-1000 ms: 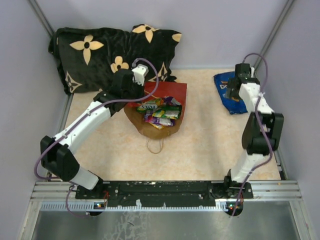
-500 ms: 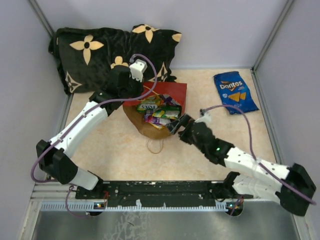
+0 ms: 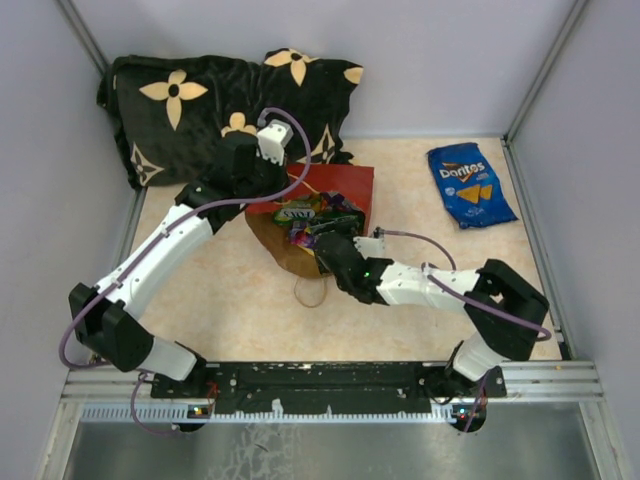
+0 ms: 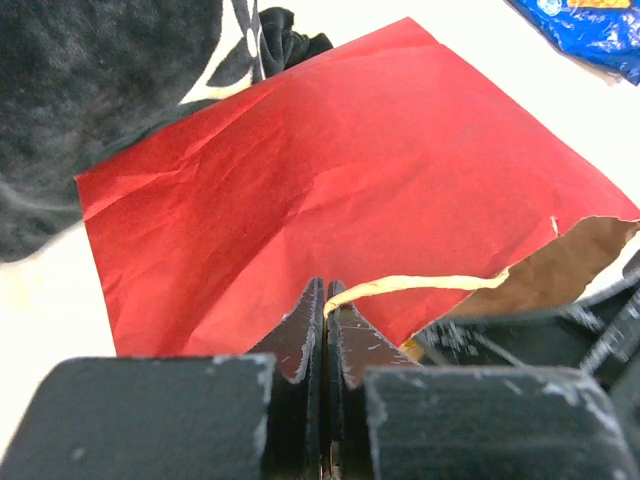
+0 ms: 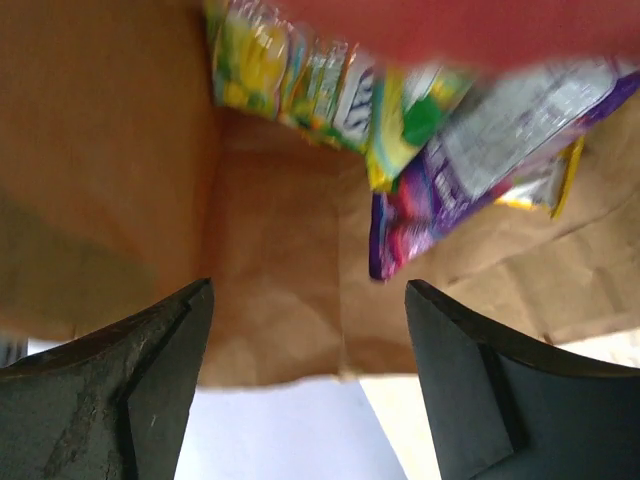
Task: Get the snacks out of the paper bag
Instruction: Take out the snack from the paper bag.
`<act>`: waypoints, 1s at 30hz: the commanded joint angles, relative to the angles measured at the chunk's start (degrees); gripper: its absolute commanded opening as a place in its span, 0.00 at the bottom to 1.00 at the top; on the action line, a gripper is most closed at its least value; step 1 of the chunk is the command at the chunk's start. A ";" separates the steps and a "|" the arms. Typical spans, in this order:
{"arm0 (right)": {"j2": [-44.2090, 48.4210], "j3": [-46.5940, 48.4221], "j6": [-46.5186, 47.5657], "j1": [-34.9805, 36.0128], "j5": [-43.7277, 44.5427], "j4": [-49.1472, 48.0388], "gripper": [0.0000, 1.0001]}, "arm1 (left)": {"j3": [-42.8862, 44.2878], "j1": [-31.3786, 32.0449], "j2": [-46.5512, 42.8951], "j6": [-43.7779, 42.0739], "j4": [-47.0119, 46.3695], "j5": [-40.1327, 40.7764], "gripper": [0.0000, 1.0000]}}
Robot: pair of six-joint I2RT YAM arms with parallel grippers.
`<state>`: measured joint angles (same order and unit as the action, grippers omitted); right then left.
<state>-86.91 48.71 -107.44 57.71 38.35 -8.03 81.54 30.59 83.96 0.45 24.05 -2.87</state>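
Paper bag (image 3: pixel 345 185) open, candy pouches (image 3: pixel 318 215) inside; Doritos bag (image 3: pixel 470 185) outside.

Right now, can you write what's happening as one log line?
left jaws: shut on handle | right jaws: open at bag mouth | snacks: some in bag | Doritos: on table

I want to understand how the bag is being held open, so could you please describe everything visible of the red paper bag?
The paper bag lies on its side on the table, mouth toward the near edge. Its outside is creased red paper, its inside brown kraft. The shut left gripper pinches one tan cord handle, holding the upper side up; the second loop lies on the table. Snack packets fill the mouth, where the open right gripper reaches in.
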 commanded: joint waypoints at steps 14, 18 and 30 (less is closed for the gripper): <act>-11.91 5.95 -23.71 -9.33 12.51 17.12 0.51 | -1.92 0.35 -0.62 2.98 -1.64 -4.12 0.00; -12.50 5.53 -16.29 -9.94 13.57 8.88 0.32 | -1.03 0.40 -0.43 2.51 -1.17 -2.87 0.00; 12.37 -3.67 34.71 -3.15 0.98 2.12 0.00 | 1.40 -0.76 1.92 1.14 -1.09 2.32 0.00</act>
<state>-88.18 48.10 -94.11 51.72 44.23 -5.23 80.14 30.70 84.38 2.52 23.62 -2.98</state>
